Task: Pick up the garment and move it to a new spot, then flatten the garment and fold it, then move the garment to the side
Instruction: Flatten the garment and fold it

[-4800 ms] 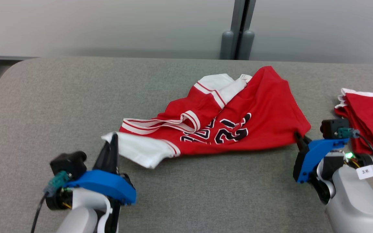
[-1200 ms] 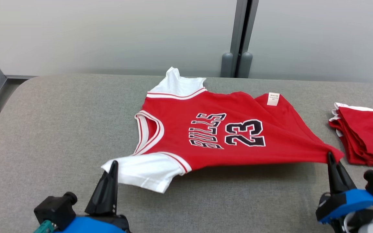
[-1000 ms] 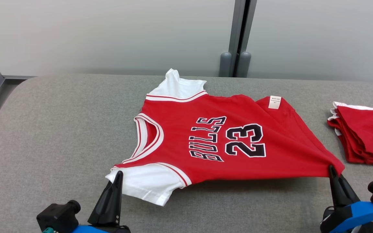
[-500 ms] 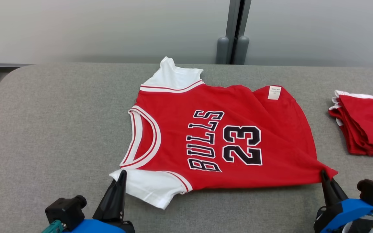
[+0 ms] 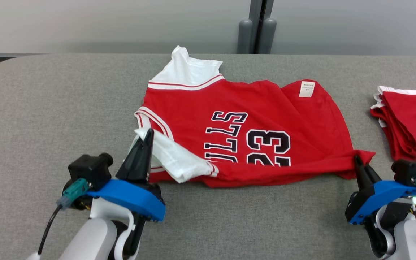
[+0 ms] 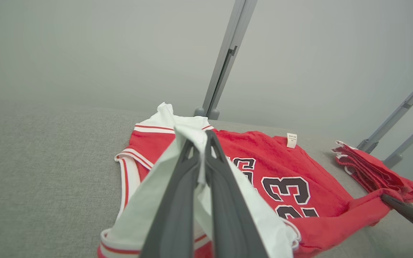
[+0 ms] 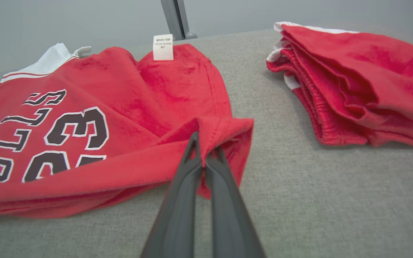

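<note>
The garment (image 5: 258, 112) is a red jersey with white sleeves and the black number 23, spread on the grey table (image 5: 49, 101). Its near edge is lifted and folded back over the print. My left gripper (image 5: 147, 132) is shut on the near white sleeve (image 6: 156, 193), holding it above the jersey's chest. My right gripper (image 5: 356, 158) is shut on the near red hem corner (image 7: 224, 132), raised off the table. In the left wrist view the garment (image 6: 281, 161) lies beyond the fingers, and the right gripper's fingers (image 6: 407, 213) reach in at the right.
A stack of folded red garments (image 5: 410, 126) lies at the table's right edge, close to my right gripper, and again in the right wrist view (image 7: 353, 82). A grey post (image 5: 256, 25) stands behind the table's far edge. Bare grey table lies to the left.
Both grippers have carried the near edge of the jersey away from me, over the lettering. The head camera has tilted down a little.
</note>
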### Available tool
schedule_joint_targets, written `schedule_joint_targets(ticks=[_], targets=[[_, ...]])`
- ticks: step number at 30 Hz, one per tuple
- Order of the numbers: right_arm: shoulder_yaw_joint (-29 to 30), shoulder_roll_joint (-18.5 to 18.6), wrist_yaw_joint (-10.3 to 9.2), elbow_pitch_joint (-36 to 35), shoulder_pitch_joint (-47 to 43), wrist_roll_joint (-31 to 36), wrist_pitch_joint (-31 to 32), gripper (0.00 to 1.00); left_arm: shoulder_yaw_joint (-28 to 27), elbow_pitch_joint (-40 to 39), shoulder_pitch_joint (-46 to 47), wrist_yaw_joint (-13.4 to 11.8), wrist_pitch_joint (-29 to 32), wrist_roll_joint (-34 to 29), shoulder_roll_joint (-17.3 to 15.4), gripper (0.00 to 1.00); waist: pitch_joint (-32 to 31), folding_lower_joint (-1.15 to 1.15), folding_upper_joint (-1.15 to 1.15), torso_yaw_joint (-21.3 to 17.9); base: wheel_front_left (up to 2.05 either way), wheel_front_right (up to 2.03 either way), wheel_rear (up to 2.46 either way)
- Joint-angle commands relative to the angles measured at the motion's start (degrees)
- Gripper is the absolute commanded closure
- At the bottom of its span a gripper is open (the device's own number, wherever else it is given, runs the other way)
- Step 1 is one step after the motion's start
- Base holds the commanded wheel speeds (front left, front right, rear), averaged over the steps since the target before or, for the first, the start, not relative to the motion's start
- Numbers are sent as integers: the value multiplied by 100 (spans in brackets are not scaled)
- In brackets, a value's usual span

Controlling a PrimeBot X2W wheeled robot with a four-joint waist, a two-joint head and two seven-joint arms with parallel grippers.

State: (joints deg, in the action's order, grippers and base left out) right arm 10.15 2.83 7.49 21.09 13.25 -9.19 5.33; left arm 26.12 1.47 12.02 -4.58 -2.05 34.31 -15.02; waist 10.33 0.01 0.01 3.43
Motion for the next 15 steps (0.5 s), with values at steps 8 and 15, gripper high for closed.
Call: schedule_joint_targets(ticks=[8, 15], targets=[[86, 15, 1, 488, 817, 221, 55, 100, -39, 1595, 1266, 274, -300, -139, 219, 100, 399, -1, -1, -192, 0, 0, 0], [-57, 16, 1, 897, 1248, 279, -57, 100, -49, 2463, 1802, 364, -525, -186, 330, 100, 586, -1, -1, -327, 0, 0, 0]])
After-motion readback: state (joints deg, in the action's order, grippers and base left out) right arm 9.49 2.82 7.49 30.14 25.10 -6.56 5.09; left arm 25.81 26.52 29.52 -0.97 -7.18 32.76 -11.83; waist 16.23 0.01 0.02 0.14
